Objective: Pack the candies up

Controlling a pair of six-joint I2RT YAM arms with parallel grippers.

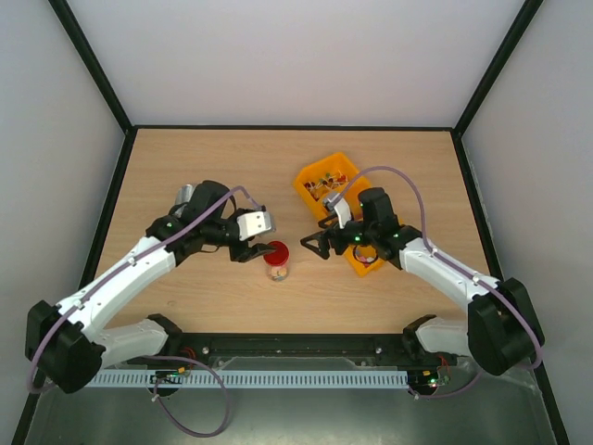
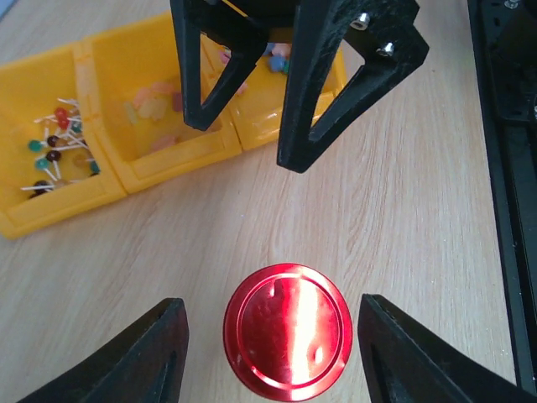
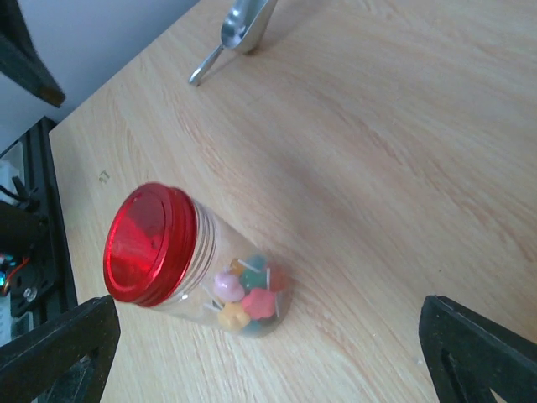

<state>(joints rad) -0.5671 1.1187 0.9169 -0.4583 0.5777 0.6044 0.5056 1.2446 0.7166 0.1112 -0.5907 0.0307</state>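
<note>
The left arm (image 1: 120, 278) reaches from its base up and inward, with the wrist bent toward the centre. The left end effector (image 1: 252, 250) points right, its fingers (image 2: 143, 357) spread apart and clamping nothing. The right arm (image 1: 445, 269) mirrors it from the other side. The right end effector (image 1: 312, 247) points left with its jaws wide. The two tips face each other, near but apart.

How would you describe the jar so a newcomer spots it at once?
On the wooden table, look left of the yellow bins, toward the front. There stands a small clear jar holding a few coloured sweets. Its shiny red lid sets it apart; the bins are open.
</note>
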